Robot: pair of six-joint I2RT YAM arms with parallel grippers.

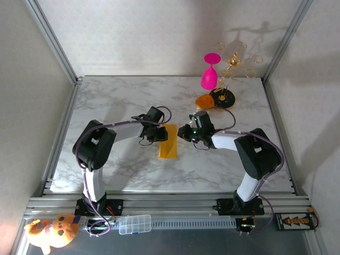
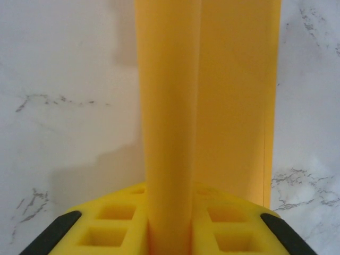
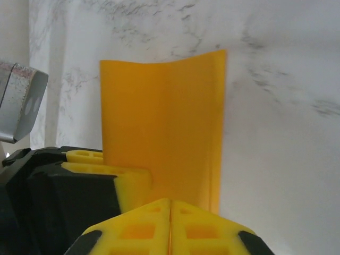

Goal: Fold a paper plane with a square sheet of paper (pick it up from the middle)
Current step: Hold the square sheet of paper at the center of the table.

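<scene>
Paper [image 1: 169,143] lies near the middle of the worktop [image 1: 117,101]. It is folded to a narrow strip whose long sides run from the near edge toward the far edge. Both claws sit at the strip's farther end, one on each side.

The left gripper [image 1: 159,133] is partly open around the paper. In the left wrist view a raised, rounded ridge of paper runs away along the strip from between its fingers [image 2: 111,220], with a flatter layer beside it on the right. The right gripper [image 3: 170,212] is clenched with its tips meeting at the strip's end. I cannot tell whether they nip a layer or only sit against it.

The step in hand looks like setting a lengthwise crease. To do it well, the ridge must go flat without the layers sliding. One claw should pin the strip to the worktop while the other draws along the fold, low and straight, from the held end outward. The long edges should line up before any pressure goes on, since a skewed crease would likely give a lopsided plane. Thin paper crumples or tears under a sideways tug, so any pull should follow the fold line.
</scene>
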